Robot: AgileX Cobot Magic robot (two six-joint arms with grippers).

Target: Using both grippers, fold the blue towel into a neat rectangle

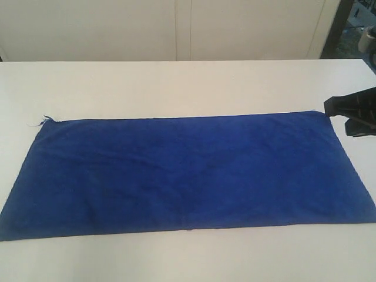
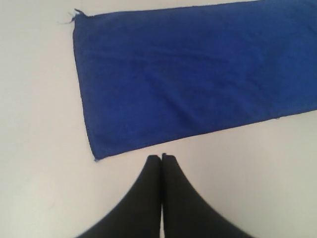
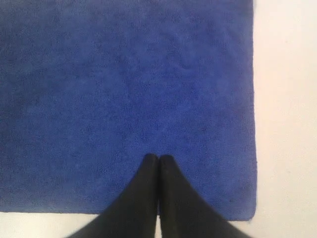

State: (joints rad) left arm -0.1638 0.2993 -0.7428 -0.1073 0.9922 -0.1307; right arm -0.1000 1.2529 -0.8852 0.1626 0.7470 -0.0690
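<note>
ok so, big white table [image 1: 176, 82] with the blue towel [image 1: 188, 170] lying flat and fully spread out on it, a long rectangle with no folds in it.

The right gripper [image 3: 158, 157] has its fingers pinched tight together with nothing between them. Its tips sit over the cloth, close to one corner. The towel's long hem runs just behind the tips, the short hem is off to one side, and most of the cloth stretches away ahead. Can't tell if it's actually touching the fabric or just above it.

The left gripper [image 2: 161, 156] is pinched closed too and holds nothing. It's over bare table, just short of the towel's long edge and near a corner, with the whole towel ahead of the tips.

Tiny loose thread [image 2: 67, 21] sticks out at the corner farther from that gripper.
</note>
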